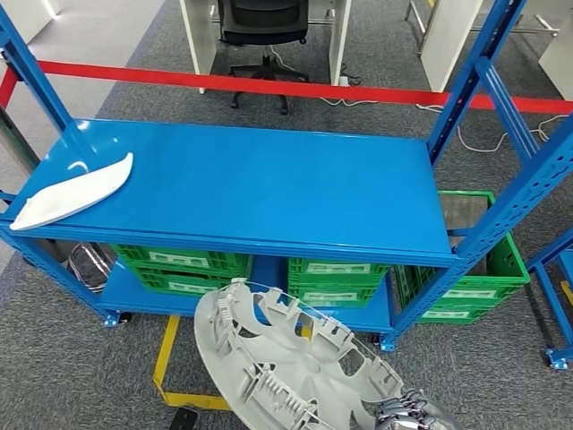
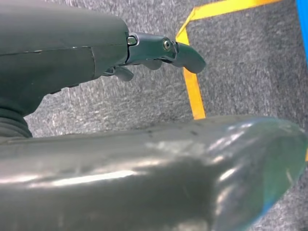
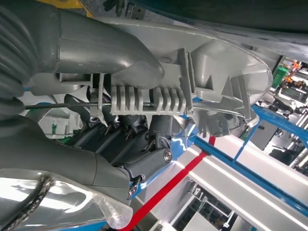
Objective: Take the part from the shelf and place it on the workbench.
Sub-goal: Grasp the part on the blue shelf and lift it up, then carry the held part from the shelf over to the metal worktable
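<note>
Down in front of the blue shelf (image 1: 229,184), our right hand (image 1: 406,414) grips the grey wheel-cover part (image 1: 290,363) by its rim, thumb on one face and fingers (image 3: 109,137) on the other, above the carpet. Our left hand (image 2: 109,57) holds nothing, fingers loosely extended. A white panel (image 1: 71,193) lies on the shelf's left end.

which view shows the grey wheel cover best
The head view: the grey wheel cover appears nearly whole, ribbed back up, held by the right hand in front of the blue shelf. The right wrist view has a close slice of its rim and clips; the left wrist view gives nothing of it.
</note>
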